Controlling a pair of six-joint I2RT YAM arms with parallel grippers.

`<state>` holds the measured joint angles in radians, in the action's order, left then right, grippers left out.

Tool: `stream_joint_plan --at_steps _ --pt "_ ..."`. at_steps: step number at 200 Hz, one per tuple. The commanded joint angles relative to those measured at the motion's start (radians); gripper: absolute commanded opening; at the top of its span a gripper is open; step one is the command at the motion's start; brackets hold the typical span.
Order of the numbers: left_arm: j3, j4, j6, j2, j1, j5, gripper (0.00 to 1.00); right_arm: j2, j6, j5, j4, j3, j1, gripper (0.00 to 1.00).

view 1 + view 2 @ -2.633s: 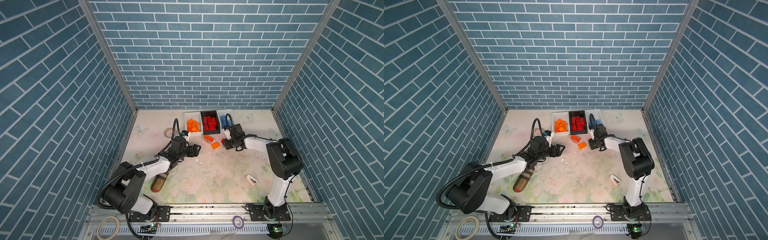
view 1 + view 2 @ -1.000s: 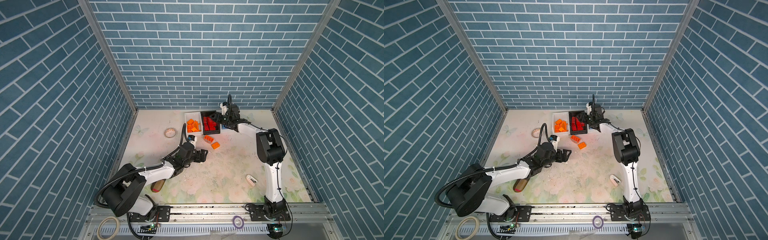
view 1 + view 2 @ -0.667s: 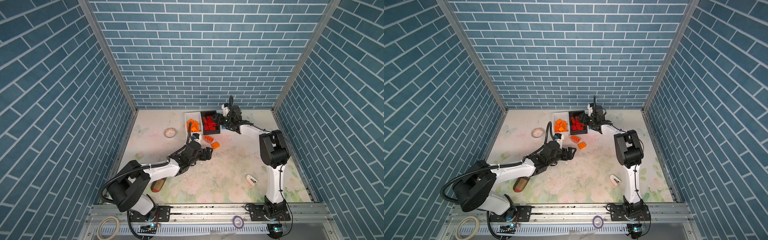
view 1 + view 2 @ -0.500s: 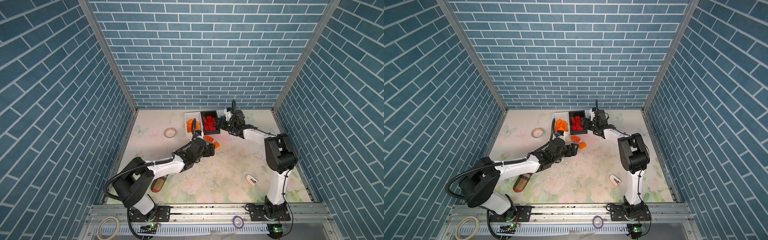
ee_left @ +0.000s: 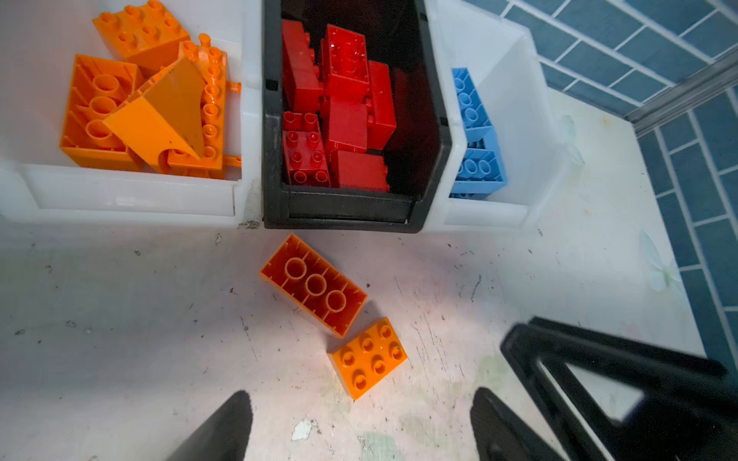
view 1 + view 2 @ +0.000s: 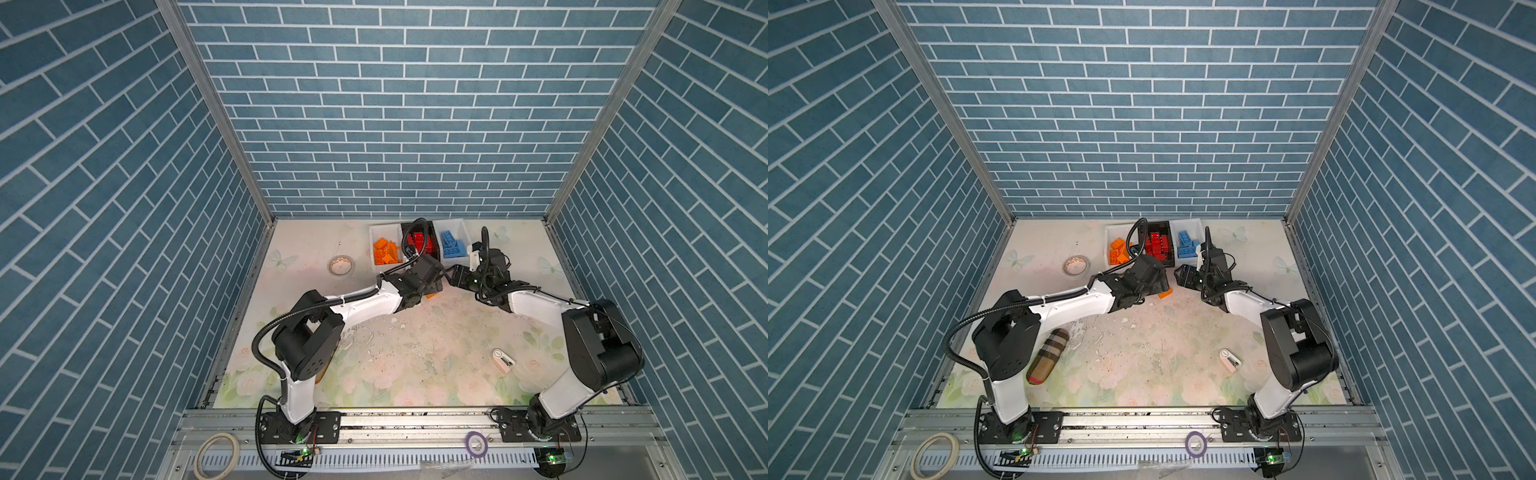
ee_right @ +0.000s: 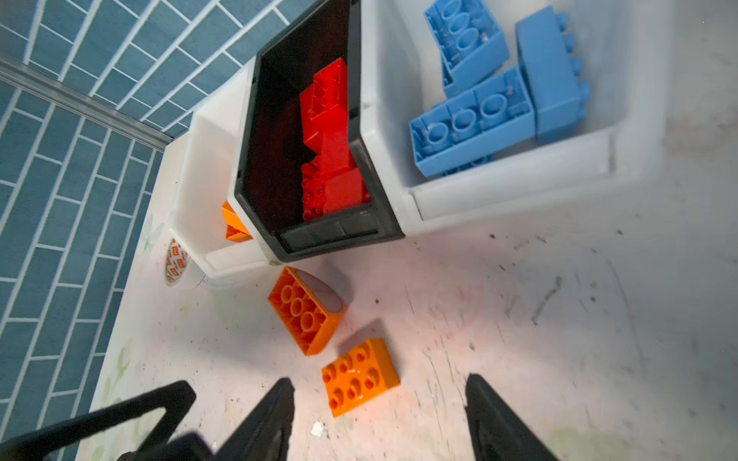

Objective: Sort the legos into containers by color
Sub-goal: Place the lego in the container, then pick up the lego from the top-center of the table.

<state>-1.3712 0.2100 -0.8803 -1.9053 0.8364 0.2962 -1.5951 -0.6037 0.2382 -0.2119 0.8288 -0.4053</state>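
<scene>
Blue brick-pattern walls point(image 6: 395, 124) close round a floral table point(image 6: 415, 357). Three bins stand in a row at its twelve o'clock edge: a white bin point(image 5: 131, 195) at the nine o'clock end with orange bricks point(image 5: 159, 115), a black bin point(image 5: 347, 207) in the middle with red bricks point(image 5: 343, 119), and a second white bin point(image 7: 511, 187) at the three o'clock end with blue bricks point(image 7: 479, 111). Two orange pieces lie loose at the black bin's six o'clock side. One is a long brick point(image 5: 313, 285), studs down, its long axis slanted to the bin fronts and one end almost at the black bin. The other is a small brick point(image 5: 367, 357), studs up, just beside the long brick's other end. The left gripper point(image 5: 361, 395), in from eight o'clock, has its jaws wide apart and empty, with the small brick straight ahead of the gap. The right gripper point(image 7: 379, 379), in from four o'clock, is also apart and empty, facing that same brick. Which is nearer I cannot tell.
</scene>
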Motion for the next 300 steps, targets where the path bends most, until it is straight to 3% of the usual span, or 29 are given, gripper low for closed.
stream_joint_plan --at_steps 1,46,135,234,300 --pt "-0.066 0.133 -0.09 -0.035 0.008 0.049 0.87 0.087 -0.016 -0.049 -0.036 -0.05 0.003 0.69" --pt "-0.134 0.169 -0.205 -0.099 -0.009 0.053 0.83 0.166 -0.027 -0.083 -0.049 -0.141 0.011 0.69" --pt "-0.273 0.193 -0.268 -0.257 -0.058 0.008 0.77 0.161 -0.024 -0.069 -0.033 -0.147 0.022 0.68" --pt "-0.319 0.187 -0.24 -0.32 -0.09 0.011 0.68 0.186 -0.022 -0.082 -0.017 -0.173 0.03 0.68" --pt "-0.347 0.23 -0.148 -0.347 -0.103 -0.005 0.64 0.19 -0.021 -0.085 -0.009 -0.179 0.038 0.67"
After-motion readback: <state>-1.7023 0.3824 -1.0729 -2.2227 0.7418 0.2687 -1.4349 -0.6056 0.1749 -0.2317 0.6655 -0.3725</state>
